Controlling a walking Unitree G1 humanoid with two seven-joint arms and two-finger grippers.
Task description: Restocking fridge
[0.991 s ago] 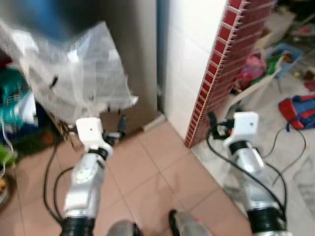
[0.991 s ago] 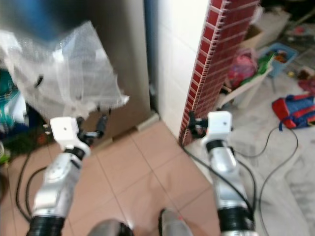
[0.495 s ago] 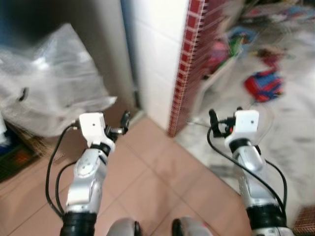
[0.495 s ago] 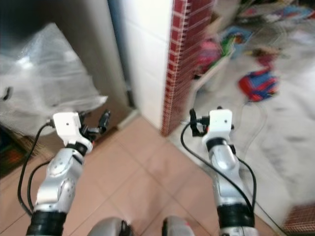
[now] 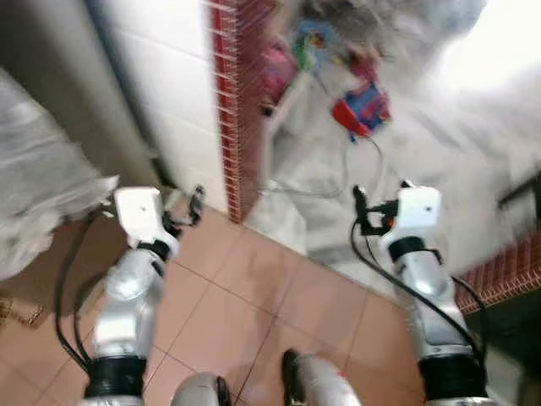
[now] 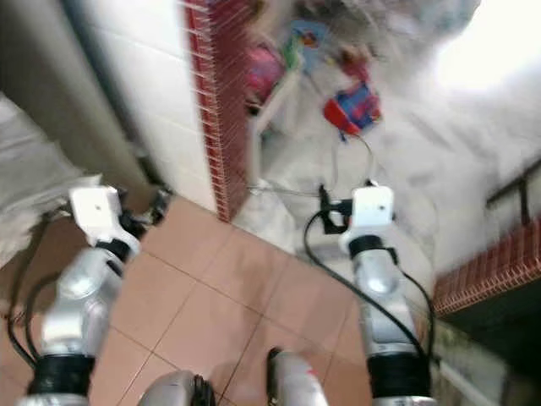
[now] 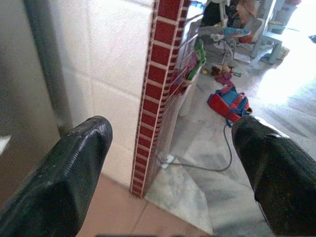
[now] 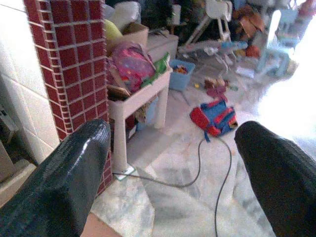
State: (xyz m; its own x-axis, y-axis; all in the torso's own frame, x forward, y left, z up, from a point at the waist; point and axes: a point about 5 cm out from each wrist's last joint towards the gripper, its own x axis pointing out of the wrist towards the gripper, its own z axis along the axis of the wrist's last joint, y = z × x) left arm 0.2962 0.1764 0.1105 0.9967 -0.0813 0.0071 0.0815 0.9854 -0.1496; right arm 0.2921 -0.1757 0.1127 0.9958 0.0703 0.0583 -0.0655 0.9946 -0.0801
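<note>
Terracotta floor tiles [image 5: 254,279] spread under us, meeting pale marbled flooring [image 8: 177,197] beyond a red brick pillar [image 7: 160,94]. Our left gripper [image 7: 173,163] is raised in front of us with its two black fingers [image 7: 74,168] spread wide and nothing between them; along those fingers we see the pillar's corner and white wall tiles [image 7: 108,64]. Our right gripper [image 8: 168,173] is held at a similar height, its fingers [image 8: 69,173] likewise wide apart and empty, facing a small white table [image 8: 143,94] piled with a pink bag [image 8: 131,61], with a red and blue backpack [image 8: 215,116] lying on the floor past it and a cable [image 8: 217,173] trailing across the marble.

The fridge [image 5: 51,93] appears to be the grey panel at our far left, beside the white tiles; we cannot tell for sure, since the head views are blurred. It stands just off the left gripper's side, apart from it. A crumpled clear plastic sheet [image 5: 38,203] hangs against that panel, near our left wrist.
</note>
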